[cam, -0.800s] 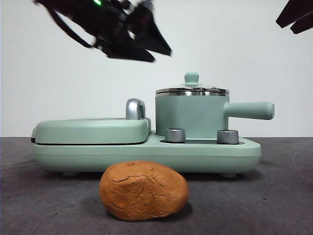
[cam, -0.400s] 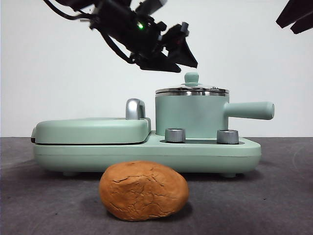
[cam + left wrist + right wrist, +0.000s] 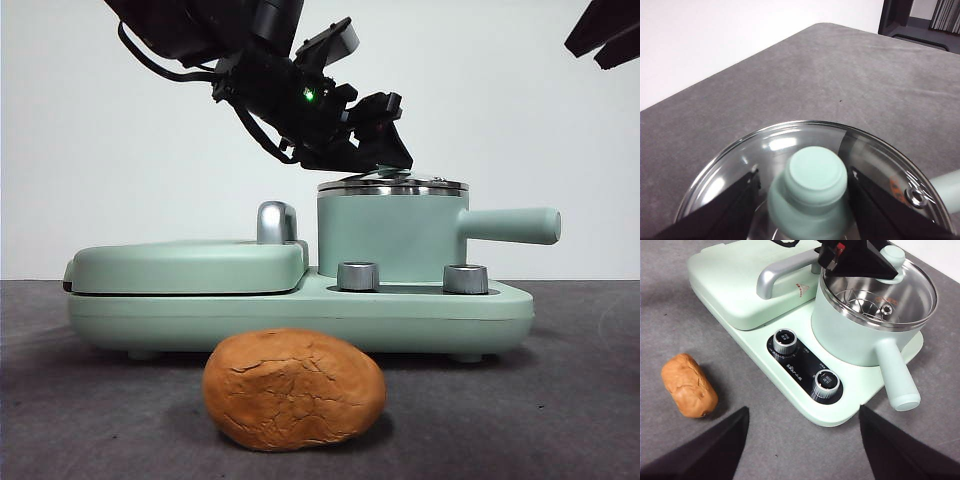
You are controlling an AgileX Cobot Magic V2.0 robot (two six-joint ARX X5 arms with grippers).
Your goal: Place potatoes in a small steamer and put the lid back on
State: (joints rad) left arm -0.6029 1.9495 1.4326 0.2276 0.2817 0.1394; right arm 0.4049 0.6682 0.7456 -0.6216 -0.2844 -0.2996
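A: Left gripper [image 3: 802,200] is seen spread either side of the lid [image 3: 765,150] knob, not pinching; the knob is hidden in front view.
B: Lid sits on steamer [image 3: 855,335]. Potato [image 3: 688,385] lies on table; right gripper [image 3: 802,440] is held wide apart.

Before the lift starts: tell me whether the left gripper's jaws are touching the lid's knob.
Cannot tell. In the left wrist view the left gripper straddles the knob of the lid; blur hides any gap.
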